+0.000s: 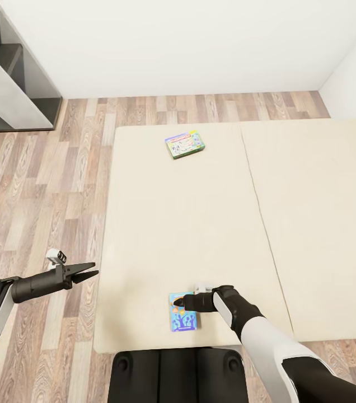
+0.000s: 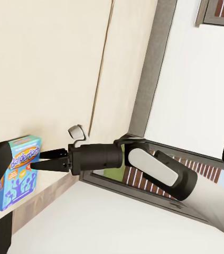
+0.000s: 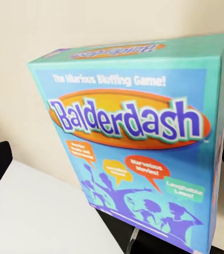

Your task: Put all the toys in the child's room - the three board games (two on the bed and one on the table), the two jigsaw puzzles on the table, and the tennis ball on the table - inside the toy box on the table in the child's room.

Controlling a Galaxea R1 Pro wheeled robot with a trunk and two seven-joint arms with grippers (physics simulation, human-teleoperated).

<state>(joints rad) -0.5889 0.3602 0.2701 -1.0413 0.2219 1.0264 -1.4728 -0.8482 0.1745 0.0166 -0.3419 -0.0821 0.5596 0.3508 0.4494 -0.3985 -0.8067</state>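
Lying flat at the near edge of the bed, the blue Balderdash board game sits on the mattress's left section, close to the robot's dark base. The right gripper is down over the box's far end; in the left wrist view its two black fingers lie close together with tips at the box's edge, but whether they grasp the box cannot be told. The right wrist view looks straight onto the lid, with the dark fingers at either side of the box. The left gripper hangs released over the wood-plank floor left of the bed, jaws parted and holding nothing. Farther along the same mattress section, well apart, lies the green-bordered board game. At far left stands a grey shelf unit against the white wall.
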